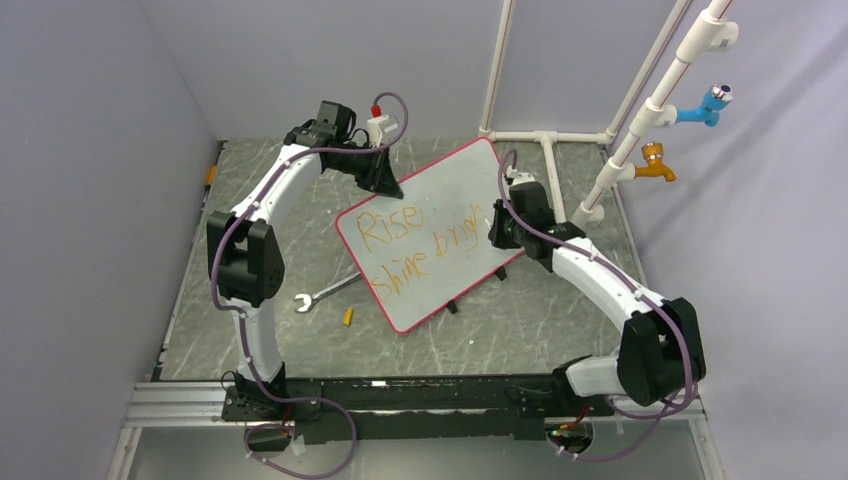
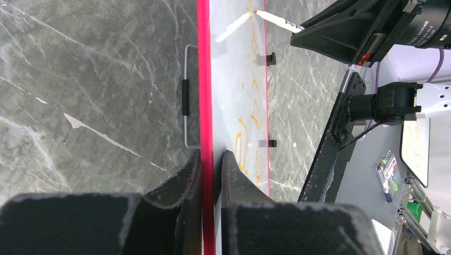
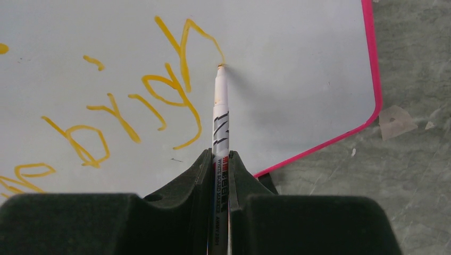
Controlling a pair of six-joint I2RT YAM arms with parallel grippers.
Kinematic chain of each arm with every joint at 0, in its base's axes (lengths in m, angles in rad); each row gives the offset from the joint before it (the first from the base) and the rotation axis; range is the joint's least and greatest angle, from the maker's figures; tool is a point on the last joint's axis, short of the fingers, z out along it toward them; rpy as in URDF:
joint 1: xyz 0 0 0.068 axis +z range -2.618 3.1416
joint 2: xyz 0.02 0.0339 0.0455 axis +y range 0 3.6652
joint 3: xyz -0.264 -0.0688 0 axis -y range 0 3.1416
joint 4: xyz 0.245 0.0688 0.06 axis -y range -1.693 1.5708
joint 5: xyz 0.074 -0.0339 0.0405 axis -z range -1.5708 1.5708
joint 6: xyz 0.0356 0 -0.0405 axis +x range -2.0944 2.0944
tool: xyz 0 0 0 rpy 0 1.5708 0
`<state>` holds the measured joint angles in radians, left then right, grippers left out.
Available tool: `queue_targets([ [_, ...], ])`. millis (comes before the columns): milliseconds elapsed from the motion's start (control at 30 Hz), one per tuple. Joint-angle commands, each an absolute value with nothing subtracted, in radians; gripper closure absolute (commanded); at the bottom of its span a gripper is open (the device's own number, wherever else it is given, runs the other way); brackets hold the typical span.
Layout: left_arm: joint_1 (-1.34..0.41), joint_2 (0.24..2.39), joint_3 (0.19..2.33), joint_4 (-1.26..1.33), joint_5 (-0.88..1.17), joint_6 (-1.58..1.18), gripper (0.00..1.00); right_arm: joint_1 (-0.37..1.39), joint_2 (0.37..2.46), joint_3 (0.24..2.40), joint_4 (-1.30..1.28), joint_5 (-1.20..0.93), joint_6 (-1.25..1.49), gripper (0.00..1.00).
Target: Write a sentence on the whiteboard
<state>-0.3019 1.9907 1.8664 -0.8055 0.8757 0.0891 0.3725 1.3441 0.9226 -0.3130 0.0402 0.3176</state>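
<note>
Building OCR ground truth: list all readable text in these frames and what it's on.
"Rise": upper row of the orange sentence on the whiteboard.
"shine brigh": lower row, last word unfinished.
"WHITE BOARD MARKER": printed on the marker barrel; the red print just above it is too small to read.
White print on the right gripper's round black housing in the left wrist view: too blurred to read.

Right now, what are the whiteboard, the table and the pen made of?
The whiteboard looks like a smooth, glossy coated panel; its surface mirrors the marker, and its pink rim is likely plastic. The table looks like grey marble with white veins, but may be a printed sheet. The marker seems white plastic with printed lettering.
</note>
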Motion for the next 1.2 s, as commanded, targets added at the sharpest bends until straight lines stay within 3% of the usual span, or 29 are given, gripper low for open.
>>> queue_targets([
  [0,-0.337,1.946,1.869,-0.811,0.847,0.181,1.0,0.372,1.295,0.937,-0.335,0.039,0.316,1.0],
  [367,-0.338,1.935,1.866,-0.818,0.807,0.193,1.0,0.353,1.264,1.015,-0.378,0.058,0.335,1.0],
  [700,-0.374,1.878,1.834,-0.808,0.721,0.228,1.0,0.102,1.316,1.087,-0.352,-0.407,0.459,1.0],
  [1000,-0.413,1.81,1.8,-0.784,0.606,0.242,1.0,0.043,1.347,1.013,-0.274,-0.645,0.628,1.0],
  [1167,-0.427,1.786,1.782,-0.774,0.556,0.248,1.0,0.017,1.361,1.009,-0.289,-0.653,0.655,1.0],
])
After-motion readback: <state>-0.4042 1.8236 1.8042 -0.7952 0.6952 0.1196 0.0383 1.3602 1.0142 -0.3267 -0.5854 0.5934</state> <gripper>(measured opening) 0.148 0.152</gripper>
